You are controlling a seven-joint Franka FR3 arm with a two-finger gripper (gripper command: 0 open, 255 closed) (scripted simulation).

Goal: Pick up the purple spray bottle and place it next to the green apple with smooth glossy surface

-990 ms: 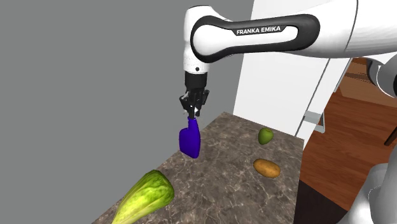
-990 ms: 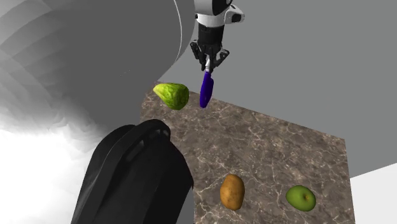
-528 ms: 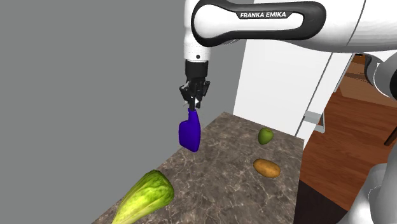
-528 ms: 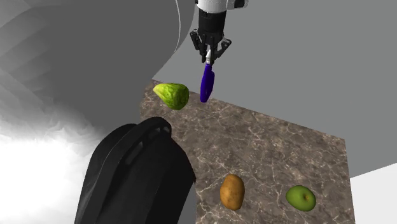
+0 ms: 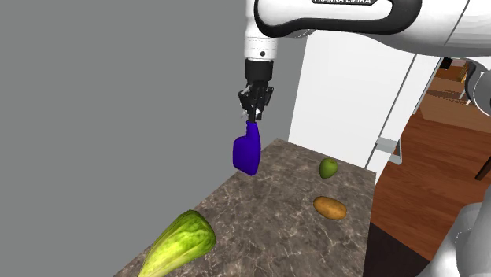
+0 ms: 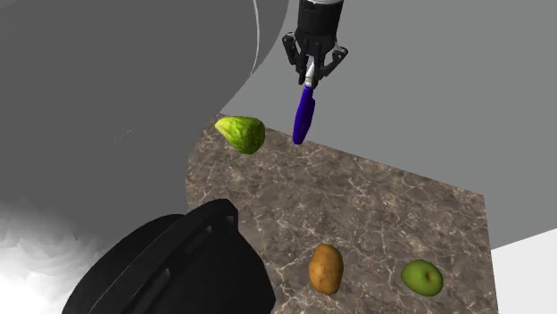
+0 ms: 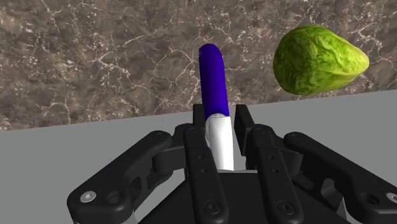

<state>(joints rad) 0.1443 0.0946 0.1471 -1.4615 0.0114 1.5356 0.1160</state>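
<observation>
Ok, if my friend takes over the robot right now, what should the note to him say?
Gripper: shut on the white neck of the bottle.
Bottle: hanging in the air, about over the edge of the counter, near the lettuce.
Apple: on the counter at the other end, beside a potato.
Done: the pick-up.
Left: carry the bottle over, set it next to the apple, let go.

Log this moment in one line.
gripper: shut on purple spray bottle | state: held above counter | green apple: on counter
</observation>
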